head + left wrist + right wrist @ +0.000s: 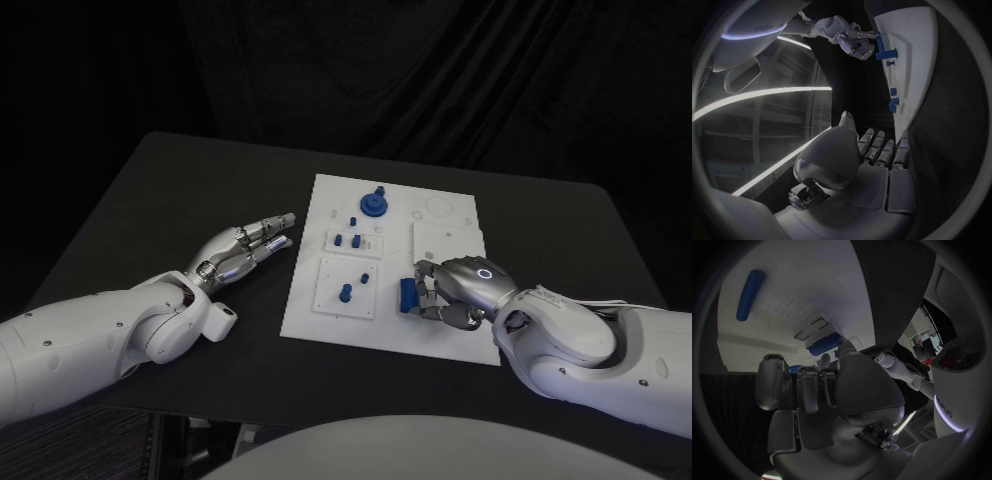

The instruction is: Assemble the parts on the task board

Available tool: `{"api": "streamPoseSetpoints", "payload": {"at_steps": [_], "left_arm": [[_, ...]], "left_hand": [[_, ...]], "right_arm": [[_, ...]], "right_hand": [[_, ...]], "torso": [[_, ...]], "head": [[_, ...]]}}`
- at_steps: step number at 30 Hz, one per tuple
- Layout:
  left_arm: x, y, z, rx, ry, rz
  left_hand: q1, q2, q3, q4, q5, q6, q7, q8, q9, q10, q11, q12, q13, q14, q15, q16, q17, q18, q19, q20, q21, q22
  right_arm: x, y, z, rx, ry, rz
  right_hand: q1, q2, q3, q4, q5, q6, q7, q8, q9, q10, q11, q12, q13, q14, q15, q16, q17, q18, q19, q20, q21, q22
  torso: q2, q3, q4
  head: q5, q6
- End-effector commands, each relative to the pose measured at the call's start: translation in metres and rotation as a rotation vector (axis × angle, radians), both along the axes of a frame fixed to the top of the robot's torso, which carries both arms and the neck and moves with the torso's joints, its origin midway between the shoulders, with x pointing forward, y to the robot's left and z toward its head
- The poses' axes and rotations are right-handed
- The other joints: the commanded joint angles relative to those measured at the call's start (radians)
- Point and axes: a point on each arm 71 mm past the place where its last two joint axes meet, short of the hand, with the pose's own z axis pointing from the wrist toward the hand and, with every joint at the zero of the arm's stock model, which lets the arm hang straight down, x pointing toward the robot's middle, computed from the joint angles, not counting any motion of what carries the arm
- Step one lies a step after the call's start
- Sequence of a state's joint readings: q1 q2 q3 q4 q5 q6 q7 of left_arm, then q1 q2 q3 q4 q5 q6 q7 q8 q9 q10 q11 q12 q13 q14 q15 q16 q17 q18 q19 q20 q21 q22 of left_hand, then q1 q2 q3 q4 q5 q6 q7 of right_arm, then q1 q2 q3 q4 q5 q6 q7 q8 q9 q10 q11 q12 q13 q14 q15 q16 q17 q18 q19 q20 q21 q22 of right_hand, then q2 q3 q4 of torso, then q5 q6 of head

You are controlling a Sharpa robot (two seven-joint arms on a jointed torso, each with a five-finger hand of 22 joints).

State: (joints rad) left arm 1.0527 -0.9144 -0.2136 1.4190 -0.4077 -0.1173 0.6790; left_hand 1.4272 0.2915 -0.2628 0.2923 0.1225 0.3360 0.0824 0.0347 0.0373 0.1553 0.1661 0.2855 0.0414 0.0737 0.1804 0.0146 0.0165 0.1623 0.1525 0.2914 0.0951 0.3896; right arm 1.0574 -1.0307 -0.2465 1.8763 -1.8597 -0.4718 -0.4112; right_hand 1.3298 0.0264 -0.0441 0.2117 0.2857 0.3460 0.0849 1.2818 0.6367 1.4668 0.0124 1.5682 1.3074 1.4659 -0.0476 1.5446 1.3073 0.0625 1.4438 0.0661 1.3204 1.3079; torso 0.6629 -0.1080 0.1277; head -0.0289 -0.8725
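My right hand (pixel 459 288) is beside a blue peg (pixel 408 294) at the task board's (pixel 447 238) near edge; left hand (pixel 248 250) is held open above the bench (pixel 173 190) (idle). Next I'd grip the peg squarely, I judge.

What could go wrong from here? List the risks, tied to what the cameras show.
1. The right hand is beside a blue part at the near edge of the task board; its fingers hide much of the part, so a hold may be loose and it might slip.
2. Small blue pegs stand close by; a sweep across the board could knock them.
3. The left hand hovers beside the board and could nudge it.
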Motion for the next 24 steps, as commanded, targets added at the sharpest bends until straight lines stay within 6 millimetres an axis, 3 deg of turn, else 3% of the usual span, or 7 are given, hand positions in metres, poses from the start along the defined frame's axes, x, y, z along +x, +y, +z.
{"api": "streamPoseSetpoints", "payload": {"at_steps": [1, 16, 18, 19, 20, 21, 24], "left_arm": [[-0.001, -0.002, 0.003, -0.037, -0.029, -0.020], [-0.002, -0.002, 0.002, -0.037, -0.028, -0.019], [-0.002, -0.001, 0.002, -0.036, -0.029, -0.017], [-0.002, -0.001, 0.003, -0.036, -0.030, -0.017], [-0.002, -0.001, 0.003, -0.036, -0.031, -0.016], [-0.002, -0.001, 0.003, -0.036, -0.031, -0.015], [-0.002, 0.000, 0.003, -0.035, -0.033, -0.013]], "left_hand": [[-0.013, 0.001, -0.002, 0.001, -0.001, 0.002, 0.002, 0.005, 0.001, 0.000, 0.010, 0.000, 0.001, 0.006, 0.005, 0.004, 0.002, 0.010, 0.004, -0.001, 0.006, 0.001], [-0.014, 0.001, -0.001, 0.000, -0.001, 0.004, 0.004, 0.005, 0.002, 0.000, 0.010, 0.001, 0.001, 0.006, 0.005, 0.004, 0.002, 0.010, 0.005, 0.000, 0.006, 0.001], [-0.014, 0.001, -0.001, 0.000, -0.001, 0.004, 0.004, 0.005, 0.002, 0.000, 0.010, 0.001, 0.001, 0.006, 0.005, 0.004, 0.002, 0.010, 0.005, 0.000, 0.006, 0.001], [-0.013, 0.000, 0.000, 0.000, -0.001, 0.005, 0.004, 0.005, 0.002, 0.000, 0.010, 0.001, 0.001, 0.006, 0.005, 0.004, 0.002, 0.010, 0.005, 0.000, 0.007, 0.001], [-0.013, 0.000, 0.000, 0.000, -0.001, 0.005, 0.004, 0.005, 0.002, 0.000, 0.010, 0.001, 0.001, 0.006, 0.005, 0.004, 0.002, 0.010, 0.005, 0.000, 0.007, 0.001], [-0.013, 0.000, 0.000, 0.000, -0.001, 0.005, 0.004, 0.005, 0.002, 0.000, 0.010, 0.001, 0.001, 0.006, 0.005, 0.004, 0.002, 0.010, 0.005, 0.000, 0.007, 0.001], [-0.013, 0.000, 0.000, 0.000, -0.001, 0.006, 0.004, 0.005, 0.002, 0.000, 0.010, 0.001, 0.001, 0.006, 0.005, 0.004, 0.002, 0.010, 0.006, 0.000, 0.007, 0.002]], "right_arm": [[0.001, 0.000, 0.000, -0.003, -0.001, -0.005], [-0.003, -0.004, 0.004, 0.017, -0.008, -0.017], [-0.003, -0.007, 0.007, 0.034, -0.010, -0.027], [-0.003, -0.009, 0.011, 0.045, -0.011, -0.037], [-0.002, -0.012, 0.014, 0.054, -0.011, -0.048], [0.000, -0.014, 0.019, 0.061, -0.012, -0.060], [0.004, -0.023, 0.031, 0.064, -0.016, -0.093]], "right_hand": [[0.012, 0.000, -0.001, -0.007, -0.001, -0.004, -0.006, 0.006, 0.003, 0.104, -0.009, 0.003, 0.263, 0.085, -0.007, -0.001, 0.205, -0.002, -0.002, -0.008, -0.006, 0.183], [-0.103, -0.066, -0.052, 0.081, 0.000, -0.006, -0.011, 0.002, 0.045, 0.104, -0.013, 0.003, 0.263, 0.085, -0.011, 0.000, 0.206, -0.003, 0.001, -0.012, -0.003, 0.185], [-0.180, -0.078, -0.030, 0.076, 0.002, -0.004, -0.003, -0.100, -0.003, 0.104, -0.008, 0.003, 0.263, 0.087, -0.009, 0.001, 0.209, -0.004, 0.004, -0.011, 0.001, 0.186], [-0.204, -0.087, -0.010, 0.082, 0.004, 0.031, 0.002, -0.155, -0.037, 0.104, 0.000, 0.003, 0.263, 0.088, -0.004, 0.002, 0.212, -0.006, 0.007, -0.006, 0.006, 0.187], [-0.224, -0.087, -0.004, 0.084, 0.002, 0.051, 0.003, -0.178, -0.050, 0.104, 0.003, 0.003, 0.263, 0.089, -0.001, 0.004, 0.215, -0.006, 0.009, -0.004, 0.010, 0.189], [-0.268, -0.080, 0.005, 0.081, 0.003, 0.091, 0.008, -0.235, -0.080, 0.104, 0.007, 0.003, 0.263, 0.091, 0.002, 0.006, 0.220, -0.008, 0.013, 0.002, 0.017, 0.190], [-0.287, -0.076, 0.006, 0.082, 0.000, 0.111, 0.010, -0.264, -0.094, 0.104, 0.008, 0.003, 0.263, 0.094, 0.007, 0.011, 0.230, -0.010, 0.020, 0.002, 0.030, 0.194]], "torso": [[-0.001, 0.0003, -0.0001], [-0.001, 0.0009, -0.0006], [-0.001, 0.0006, -0.0004], [-0.002, 0.0006, -0.0008], [-0.002, 0.0007, -0.0011], [-0.002, 0.0006, -0.0012], [-0.002, 0.0004, -0.0010]], "head": [[0.001, 0.000], [0.000, 0.000], [-0.001, 0.000], [-0.001, 0.000], [-0.001, 0.000], [-0.002, 0.000], [-0.004, 0.000]]}}
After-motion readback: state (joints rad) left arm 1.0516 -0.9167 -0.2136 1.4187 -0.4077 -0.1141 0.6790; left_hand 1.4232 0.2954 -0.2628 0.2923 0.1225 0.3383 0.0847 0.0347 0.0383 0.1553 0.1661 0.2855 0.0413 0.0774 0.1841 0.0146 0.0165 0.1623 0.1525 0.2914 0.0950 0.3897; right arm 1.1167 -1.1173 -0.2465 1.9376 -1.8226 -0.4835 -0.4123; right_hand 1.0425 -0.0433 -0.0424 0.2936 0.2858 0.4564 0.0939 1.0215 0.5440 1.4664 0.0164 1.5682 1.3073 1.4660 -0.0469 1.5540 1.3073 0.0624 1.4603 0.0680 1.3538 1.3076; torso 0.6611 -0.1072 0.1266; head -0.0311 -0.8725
